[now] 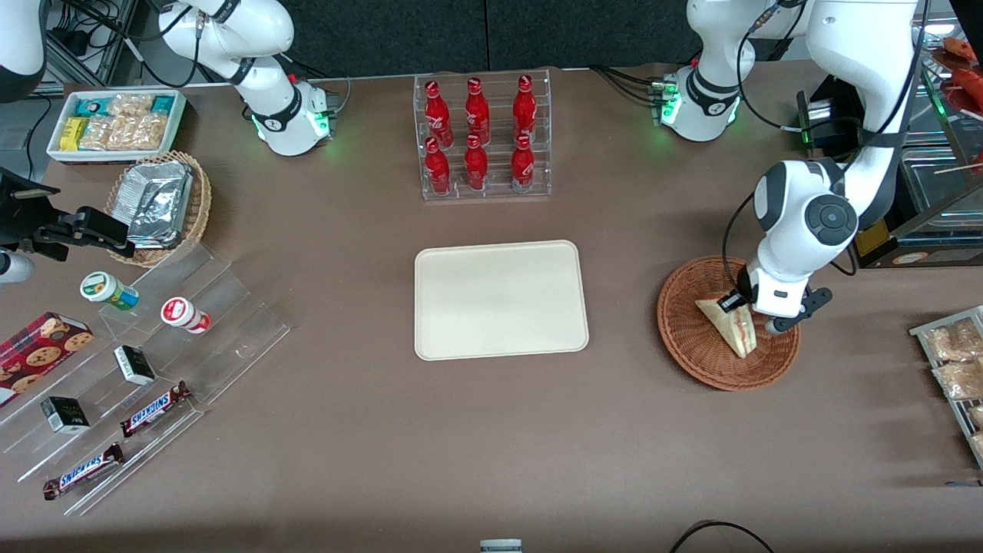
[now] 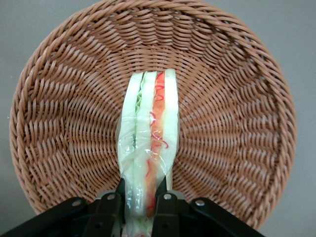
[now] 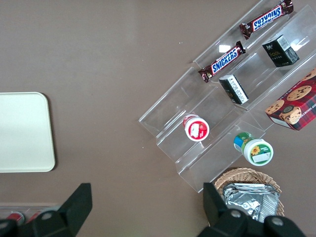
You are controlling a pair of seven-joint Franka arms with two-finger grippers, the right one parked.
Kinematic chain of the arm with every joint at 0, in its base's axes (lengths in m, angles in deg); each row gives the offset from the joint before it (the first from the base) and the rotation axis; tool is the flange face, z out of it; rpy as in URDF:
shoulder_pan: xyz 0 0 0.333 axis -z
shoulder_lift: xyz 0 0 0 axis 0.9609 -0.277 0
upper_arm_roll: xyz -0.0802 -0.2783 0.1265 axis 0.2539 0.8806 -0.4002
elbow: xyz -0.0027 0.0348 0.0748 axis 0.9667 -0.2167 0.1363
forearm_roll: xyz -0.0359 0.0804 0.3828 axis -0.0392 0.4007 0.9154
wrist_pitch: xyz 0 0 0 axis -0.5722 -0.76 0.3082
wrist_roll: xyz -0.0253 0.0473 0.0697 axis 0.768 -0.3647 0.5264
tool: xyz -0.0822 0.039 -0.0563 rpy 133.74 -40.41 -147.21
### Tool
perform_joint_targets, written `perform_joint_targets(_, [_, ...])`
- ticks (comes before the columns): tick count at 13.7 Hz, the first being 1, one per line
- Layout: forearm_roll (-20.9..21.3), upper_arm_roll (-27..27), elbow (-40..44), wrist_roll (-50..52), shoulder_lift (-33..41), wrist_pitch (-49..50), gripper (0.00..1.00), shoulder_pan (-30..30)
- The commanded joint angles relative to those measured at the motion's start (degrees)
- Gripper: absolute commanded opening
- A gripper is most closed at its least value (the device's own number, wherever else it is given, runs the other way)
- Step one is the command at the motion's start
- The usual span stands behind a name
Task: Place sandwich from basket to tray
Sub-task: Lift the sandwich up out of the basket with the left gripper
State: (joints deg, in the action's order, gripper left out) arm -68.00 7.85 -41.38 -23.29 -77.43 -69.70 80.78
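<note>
Wrist view: hand (image 2: 140, 197) pinches sandwich (image 2: 148, 133) over basket (image 2: 237, 98).

Basket (image 2: 237, 123) rough woven wicker; sandwich (image 2: 148, 133) in glossy clear film; tray (image 1: 501, 299) smooth matt plastic.

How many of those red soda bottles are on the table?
6, all in the clear rack: three in the row farther from the front camera, three in the nearer row. None look hidden. The gripper is at the basket, shut on the sandwich.

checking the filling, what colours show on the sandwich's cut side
Red, orange and pale green between white bread on the sandwich, clearest in the left wrist view.
</note>
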Motion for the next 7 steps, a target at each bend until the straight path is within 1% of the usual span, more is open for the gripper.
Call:
perform_joint_targets(1, [0.55, 0.69, -0.21, 0.12, 5.46, 4.52, 0.0, 0.7])
perform_joint_targets(2, [0.81, 1.31, 0.66, 0.12, 6.61, 7.15, 0.0, 0.69])
perform_joint_targets(3, [2.12, 1.84, 2.76, 0.12, 7.14, 11.35, 0.0, 0.69])
perform_joint_targets(5, [3.8, 5.16, 10.74, 0.39, 6.45, 23.02, 0.0, 0.69])
perform_joint_targets(7, [3.8, 7.37, 15.85, 0.65, 6.44, 30.17, 0.0, 0.69])
